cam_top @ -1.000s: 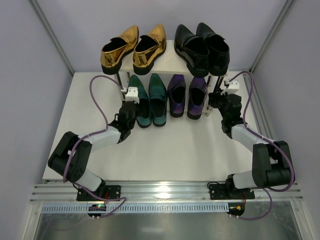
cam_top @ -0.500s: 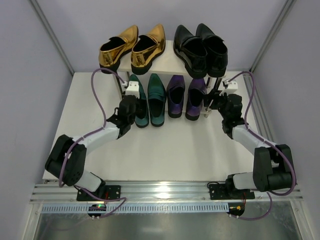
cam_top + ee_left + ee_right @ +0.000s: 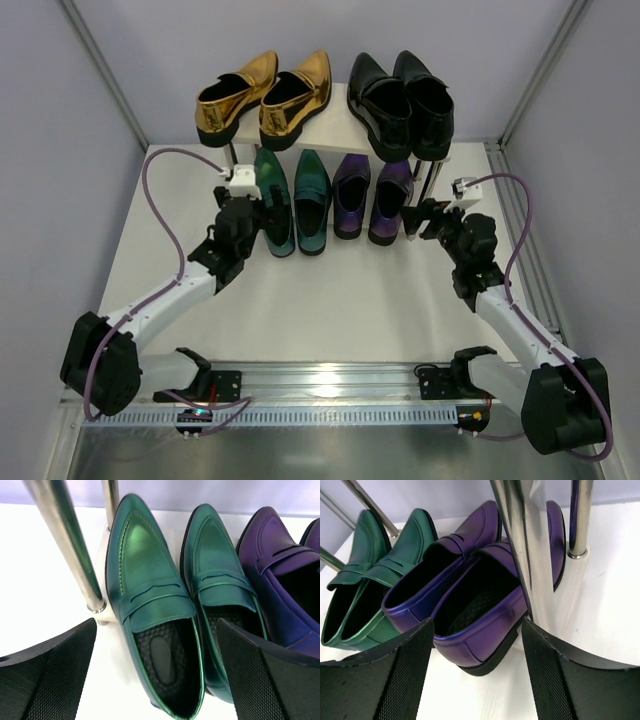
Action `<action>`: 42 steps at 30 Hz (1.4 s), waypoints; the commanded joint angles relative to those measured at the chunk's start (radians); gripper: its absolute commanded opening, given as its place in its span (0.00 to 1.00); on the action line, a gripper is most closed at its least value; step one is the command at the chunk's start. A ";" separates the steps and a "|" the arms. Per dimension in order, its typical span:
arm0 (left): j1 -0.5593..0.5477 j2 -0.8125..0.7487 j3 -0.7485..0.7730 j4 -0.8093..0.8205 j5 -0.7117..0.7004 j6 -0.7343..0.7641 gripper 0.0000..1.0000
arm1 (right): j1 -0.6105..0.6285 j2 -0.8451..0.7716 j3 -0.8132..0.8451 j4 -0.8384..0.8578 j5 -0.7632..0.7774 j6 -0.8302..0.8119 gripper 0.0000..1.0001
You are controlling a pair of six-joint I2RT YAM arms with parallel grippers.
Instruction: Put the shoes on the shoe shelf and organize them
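**Open claws flank a filled shoe rack; the risk now is in backing out**

The left gripper (image 3: 156,625) hangs with its jaws wide apart astride the heel of the outer shoe of the glossy teal green pointed-toe loafers (image 3: 150,580), gripping nothing. One of its black ribbed fingers (image 3: 55,670) sits just beside the rack's thin steel front-left post (image 3: 70,545). The right gripper (image 3: 477,625) is likewise spread. It frames the heel of the outer shoe of the glossy purple loafers (image 3: 470,535), with the front-right post (image 3: 525,545) close before it.

Both pairs lie toes-in on the lower tier of the small two-tier shoe shelf (image 3: 338,112), a rack of pale cream boards. Green is at its left end and purple at its right. Whether their heels rest on the lower board or on the white table (image 3: 330,300) cannot be told.

On the top board, the metallic gold loafers (image 3: 295,90) sit at the left end with heels jutting past the front edge. The glossy black loafers (image 3: 382,100) sit at the right end.

All four pairs appear shelved. The likely hazard is a finger catching a heel on the way back and dragging a shoe askew. A sideways swing into either post could jolt the light rack, and the overhanging gold heels look likeliest to tip off.
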 commanded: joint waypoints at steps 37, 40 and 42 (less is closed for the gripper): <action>0.246 -0.087 -0.586 0.659 0.496 -0.817 1.00 | 0.231 -0.510 -0.231 -0.286 -0.014 0.109 0.72; 0.307 0.058 -0.614 0.847 0.552 -0.875 1.00 | 0.232 -0.519 -0.235 -0.297 -0.011 0.103 0.72; 0.330 0.151 -0.605 0.958 0.592 -0.911 1.00 | 0.232 -0.524 -0.237 -0.306 -0.008 0.102 0.72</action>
